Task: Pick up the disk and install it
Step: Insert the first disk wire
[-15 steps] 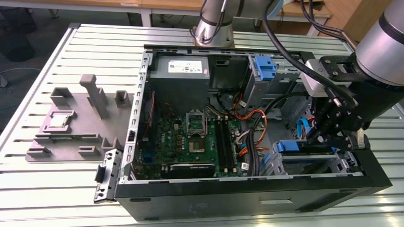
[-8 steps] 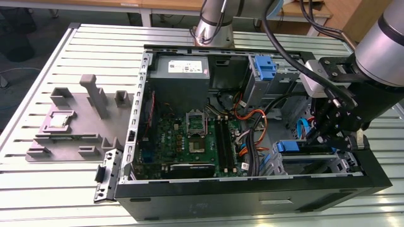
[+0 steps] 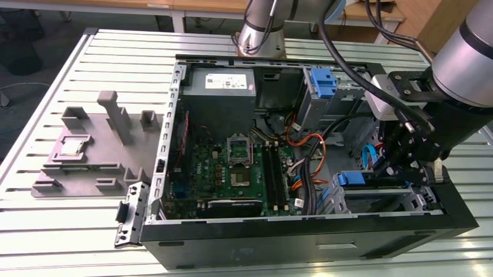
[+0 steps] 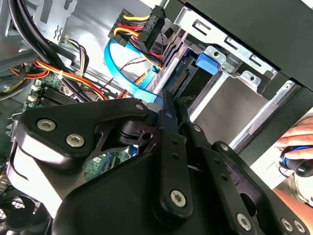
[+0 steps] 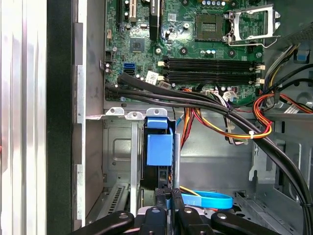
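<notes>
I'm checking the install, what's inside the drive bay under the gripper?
The disk stands on edge in the drive bay, its blue carrier showing. The gripper sits at its end; the disk's lower part is hidden.

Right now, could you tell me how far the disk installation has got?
The disk already stands on edge in the metal bay at the case's corner, so pick-up looks done. The gripper sits at the disk's end with its fingers close together around the blue carrier's edge, so seating is in hand. Whether the disk is fully home I cannot tell; the blue cable lies loose beside it.
</notes>
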### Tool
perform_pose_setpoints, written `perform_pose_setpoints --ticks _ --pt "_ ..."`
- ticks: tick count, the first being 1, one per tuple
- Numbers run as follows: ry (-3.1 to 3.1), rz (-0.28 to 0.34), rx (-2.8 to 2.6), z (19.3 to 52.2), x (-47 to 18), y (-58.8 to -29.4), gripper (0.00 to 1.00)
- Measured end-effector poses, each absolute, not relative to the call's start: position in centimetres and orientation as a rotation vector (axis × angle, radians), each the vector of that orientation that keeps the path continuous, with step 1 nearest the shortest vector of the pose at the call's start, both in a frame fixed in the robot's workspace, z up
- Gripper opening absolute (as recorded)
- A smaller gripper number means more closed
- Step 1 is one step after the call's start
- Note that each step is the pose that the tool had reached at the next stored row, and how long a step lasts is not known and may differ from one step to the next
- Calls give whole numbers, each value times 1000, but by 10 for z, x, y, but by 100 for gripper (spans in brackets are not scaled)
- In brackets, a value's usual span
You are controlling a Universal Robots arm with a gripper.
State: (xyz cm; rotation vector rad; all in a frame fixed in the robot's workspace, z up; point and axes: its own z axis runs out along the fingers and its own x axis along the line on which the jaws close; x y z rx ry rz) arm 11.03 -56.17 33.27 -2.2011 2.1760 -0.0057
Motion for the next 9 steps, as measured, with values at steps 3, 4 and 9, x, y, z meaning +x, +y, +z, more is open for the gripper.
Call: perform_pose_setpoints --ticks 3,4,9 --pt "2176 -5 -2201 331 110 -562 16" --pt "2176 -6 -2201 330 110 -562 16" --pt "2176 -6 -2201 330 110 -562 16"
